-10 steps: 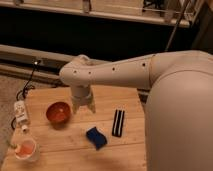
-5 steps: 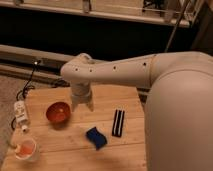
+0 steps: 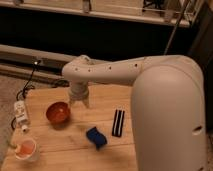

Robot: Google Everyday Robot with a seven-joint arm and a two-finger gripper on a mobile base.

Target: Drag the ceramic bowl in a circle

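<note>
Camera view: showing the gripper point(image 3: 79, 103) hanging low over the wooden table point(image 3: 65, 146), jaws standing wide and gripping nothing. Finding the ceramic bowl point(image 3: 58, 112) sitting just beside the fingers on the table's left half, with a blue sponge point(image 3: 96, 137) lying nearer the front and a clear cup point(image 3: 26, 149) at the front-left corner.

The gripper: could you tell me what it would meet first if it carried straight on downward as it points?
Probably the wooden table, just beside the ceramic bowl and its right rim: the open gripper hangs pointing down there. Depth is unclear, so it might clip the rim instead.
</note>
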